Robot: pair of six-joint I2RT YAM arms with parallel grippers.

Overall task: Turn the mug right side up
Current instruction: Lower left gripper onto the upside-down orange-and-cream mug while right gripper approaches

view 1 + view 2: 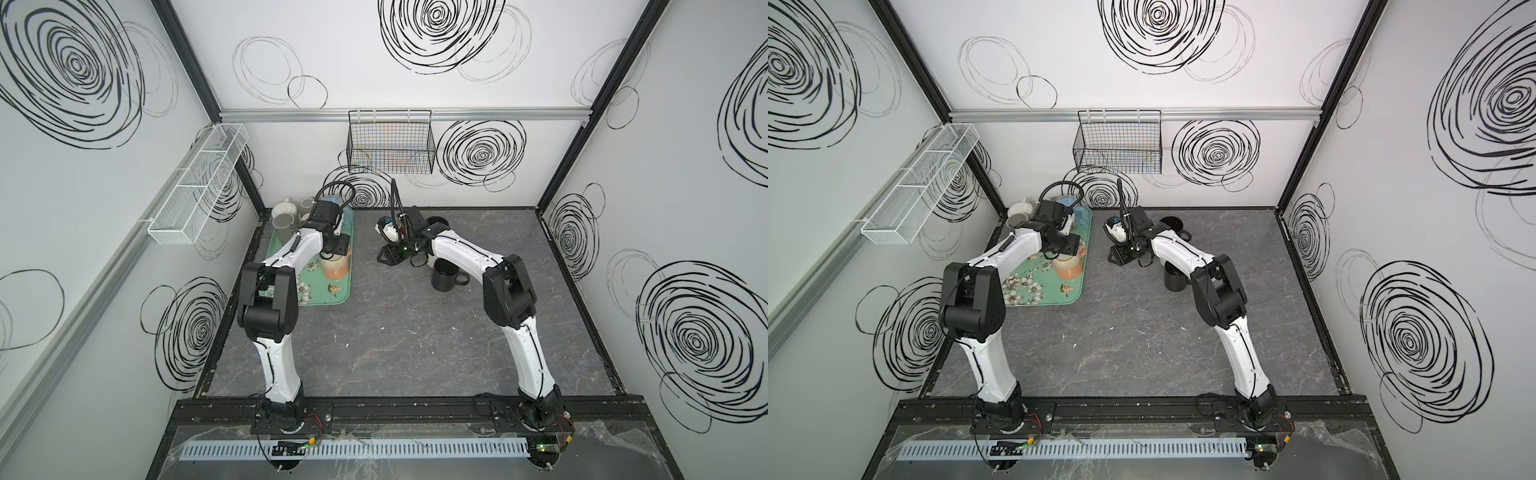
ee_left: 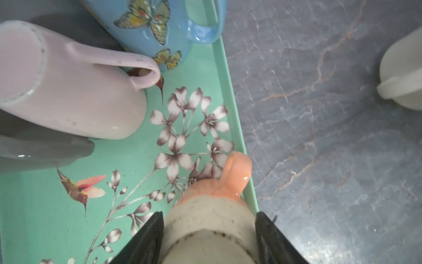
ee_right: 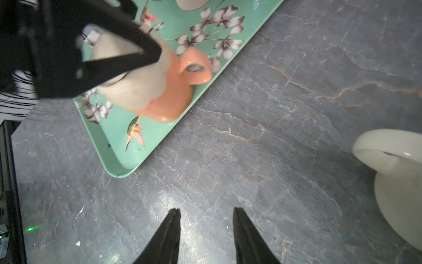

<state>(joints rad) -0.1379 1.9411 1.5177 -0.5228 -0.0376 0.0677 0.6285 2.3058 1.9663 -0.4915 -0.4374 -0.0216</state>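
Observation:
The mug [image 1: 335, 269] [image 1: 1068, 269] stands upside down on the green flowered tray [image 1: 332, 297] [image 1: 1068, 296], orange rim end down and cream base up. Its handle [image 2: 236, 173] points toward the tray's right-hand edge. My left gripper [image 1: 333, 252] [image 1: 1065, 251] [image 2: 209, 214] comes down over it, with one black finger against each side of the cream base [image 2: 210, 228]. The right wrist view shows the mug [image 3: 164, 91] under that gripper. My right gripper [image 1: 390, 257] [image 1: 1122, 255] [image 3: 206, 210] hangs open over bare table beside the tray, holding nothing.
A pink mug [image 2: 68, 91], a blue butterfly mug [image 2: 155, 27] and a grey one [image 2: 34, 150] crowd the far end of the tray [image 2: 45, 205]. On the table a white mug [image 3: 399, 182] sits under the right arm, with a black mug [image 1: 444, 276] nearer and another black mug [image 1: 436, 222] farther back.

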